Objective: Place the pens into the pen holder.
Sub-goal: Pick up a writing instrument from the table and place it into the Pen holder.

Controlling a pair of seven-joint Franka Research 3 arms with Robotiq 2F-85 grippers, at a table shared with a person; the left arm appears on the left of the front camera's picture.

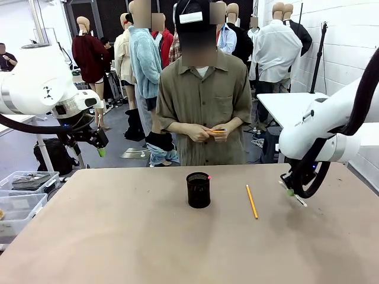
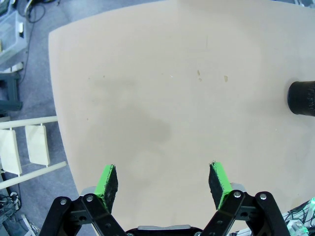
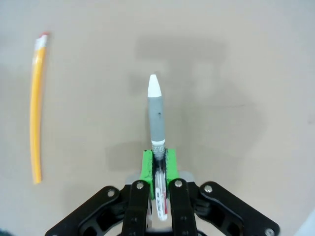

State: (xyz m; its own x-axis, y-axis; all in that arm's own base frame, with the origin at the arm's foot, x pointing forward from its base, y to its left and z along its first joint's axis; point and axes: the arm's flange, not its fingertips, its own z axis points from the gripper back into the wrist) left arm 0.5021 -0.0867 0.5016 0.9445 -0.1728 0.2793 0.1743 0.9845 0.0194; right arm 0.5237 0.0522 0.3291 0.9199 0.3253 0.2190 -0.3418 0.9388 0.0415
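R tool [image 3: 158,160] clamping a grey, white-tipped pen [image 3: 156,115] above counter [image 1: 118,236]; L tool [image 2: 165,182] hanging w/ jaws wide apart, empty. Yellow pencil [image 1: 252,201] lying near mesh pen holder [image 1: 198,190], mid-counter.

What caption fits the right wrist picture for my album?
Right tool grips a grey pen; a yellow pencil lies on the table.
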